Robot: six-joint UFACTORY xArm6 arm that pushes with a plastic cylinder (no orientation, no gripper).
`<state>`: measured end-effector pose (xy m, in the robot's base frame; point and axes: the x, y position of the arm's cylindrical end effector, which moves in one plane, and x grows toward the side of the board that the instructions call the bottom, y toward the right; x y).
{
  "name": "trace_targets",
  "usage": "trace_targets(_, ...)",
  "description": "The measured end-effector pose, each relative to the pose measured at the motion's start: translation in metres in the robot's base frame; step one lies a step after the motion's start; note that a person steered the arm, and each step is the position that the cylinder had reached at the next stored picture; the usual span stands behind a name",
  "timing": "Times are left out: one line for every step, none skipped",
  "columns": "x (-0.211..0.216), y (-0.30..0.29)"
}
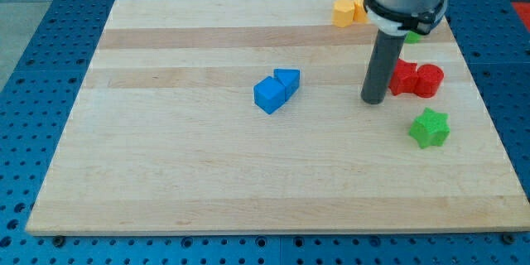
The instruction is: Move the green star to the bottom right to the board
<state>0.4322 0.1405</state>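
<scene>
A pale wooden board (207, 174) lies on a blue perforated tabletop (41, 50), and my tip (373, 100) rests on the board toward the view's right; the arm carries no pincer, only this dark rod, so nothing is gripped. The green star (429, 127) sits to the view's lower right of my tip, near but apart, while two red blocks (416, 79), touching one another, stand just beside the rod on the view's right. The blue cube (269, 94) and a blue triangular block (287, 79), touching each other, lie well apart to the view's left; yellow and orange blocks (349, 11) sit toward the view's top beside the arm, and a second green block (411, 36) peeks out, mostly hidden.
</scene>
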Motion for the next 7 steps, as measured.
trace_targets(0.002, 0.016)
trace_targets(0.005, 0.059)
trace_targets(0.008, 0.074)
trace_targets(0.023, 0.088)
trace_targets(0.066, 0.089)
trace_targets(0.078, 0.088)
trace_targets(0.083, 0.085)
